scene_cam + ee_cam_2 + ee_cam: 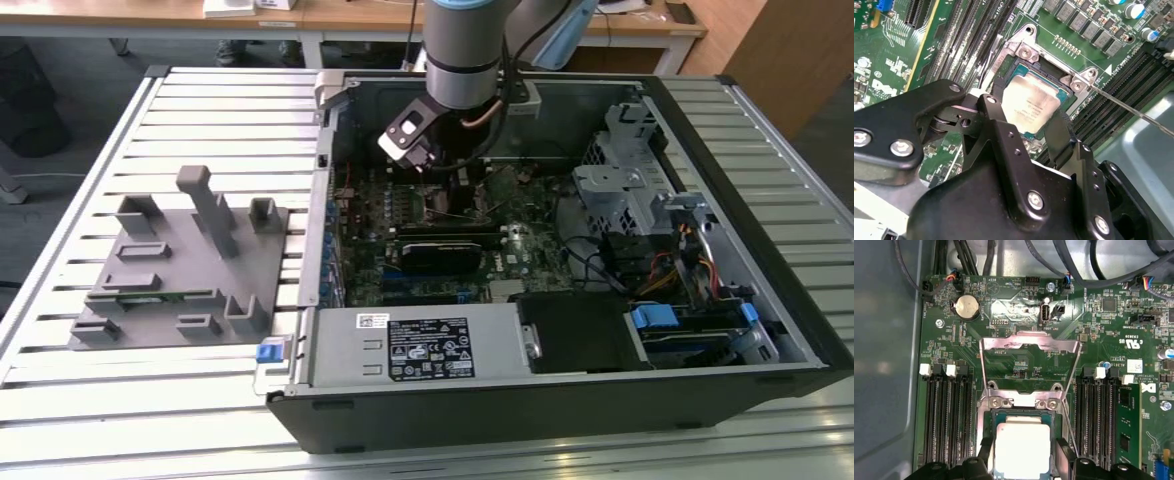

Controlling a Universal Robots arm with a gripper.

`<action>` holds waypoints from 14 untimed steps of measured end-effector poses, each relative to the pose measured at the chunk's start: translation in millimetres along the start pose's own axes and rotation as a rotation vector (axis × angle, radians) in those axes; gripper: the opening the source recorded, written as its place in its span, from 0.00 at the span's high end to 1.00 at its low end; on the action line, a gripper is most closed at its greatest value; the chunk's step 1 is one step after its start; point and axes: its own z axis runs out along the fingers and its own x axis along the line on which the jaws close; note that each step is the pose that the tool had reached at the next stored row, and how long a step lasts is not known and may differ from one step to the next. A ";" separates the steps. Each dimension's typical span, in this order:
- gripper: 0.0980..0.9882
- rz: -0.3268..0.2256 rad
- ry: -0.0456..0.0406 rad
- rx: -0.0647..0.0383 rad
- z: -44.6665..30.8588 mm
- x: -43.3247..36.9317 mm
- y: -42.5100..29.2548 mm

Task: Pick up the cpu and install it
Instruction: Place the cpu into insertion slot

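The cpu (1031, 102) (1021, 447), a flat square chip with a shiny silver top, lies level within the black motherboard socket (1004, 75). My gripper (1025, 114) (1024, 457) stands right over it, and its two black fingers (989, 107) stand open on either side of the chip. One fingertip covers a corner of the chip. The socket's metal load plate (1029, 342) stands raised behind it, and the thin lever (1134, 112) is swung out to the side. In the exterior view the gripper (447, 190) reaches down into the open computer case, over the green motherboard (534, 245).
Black memory slots (946, 415) flank the socket, with a green memory stick (1128, 425) seated on one side. Cables (1094, 270) run across the board's far edge. The case walls (747, 150), drive cage (627, 185) and power supply (414, 345) ring the board. A grey fixture (180, 265) sits on the exterior view's left.
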 end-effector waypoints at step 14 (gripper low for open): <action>0.72 0.000 0.0000 0.000 -15.6 0.1 0.8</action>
